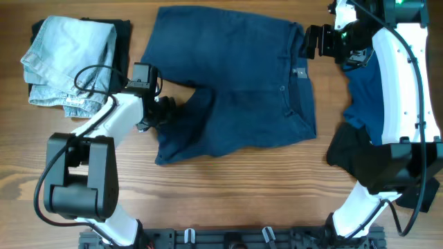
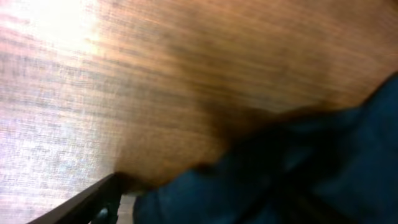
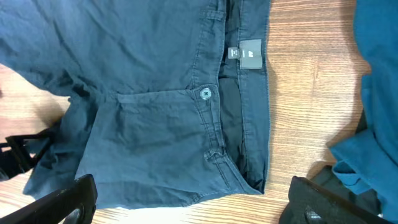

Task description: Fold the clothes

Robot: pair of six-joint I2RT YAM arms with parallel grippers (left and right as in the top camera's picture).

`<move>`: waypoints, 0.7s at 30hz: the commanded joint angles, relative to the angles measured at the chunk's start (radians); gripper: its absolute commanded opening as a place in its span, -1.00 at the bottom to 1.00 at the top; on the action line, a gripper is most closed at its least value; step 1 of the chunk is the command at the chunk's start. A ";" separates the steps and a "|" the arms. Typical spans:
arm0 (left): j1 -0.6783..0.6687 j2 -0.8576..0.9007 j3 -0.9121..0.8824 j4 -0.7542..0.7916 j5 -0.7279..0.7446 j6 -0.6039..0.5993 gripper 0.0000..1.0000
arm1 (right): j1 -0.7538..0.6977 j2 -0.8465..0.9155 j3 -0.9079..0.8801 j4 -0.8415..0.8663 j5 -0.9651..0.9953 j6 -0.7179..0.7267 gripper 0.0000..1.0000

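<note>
Shorts (image 1: 235, 83) flat; left gripper (image 1: 163, 111) at leg hem, jaws unreadable, right gripper (image 1: 306, 43) jaws apart. Pinch hem fully before folding across.

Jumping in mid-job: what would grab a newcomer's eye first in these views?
The navy shorts dominate, spread flat across the middle of the table with the waistband to the right, where the right gripper hovers open beside it. The left gripper is at a leg hem, but its wrist view is too blurred to show a grasp. Folded pale denim lies at the far left on a black garment.
</note>
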 commanded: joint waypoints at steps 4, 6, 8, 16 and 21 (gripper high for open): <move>0.003 0.006 -0.025 0.048 -0.043 0.008 -0.63 | 0.002 -0.005 0.003 0.001 0.024 -0.020 0.99; 0.003 0.006 -0.025 0.069 -0.043 0.008 -0.92 | 0.001 -0.005 0.003 0.002 0.024 -0.021 0.99; 0.003 0.004 -0.024 0.094 -0.043 0.009 -0.92 | 0.001 -0.005 0.003 0.003 0.024 -0.020 0.99; 0.013 -0.025 0.064 0.143 -0.321 0.010 -0.92 | 0.001 -0.005 0.003 0.007 0.034 -0.028 0.99; 0.061 -0.037 0.099 0.220 -0.419 0.095 -0.91 | 0.001 -0.005 0.003 0.007 0.035 -0.028 1.00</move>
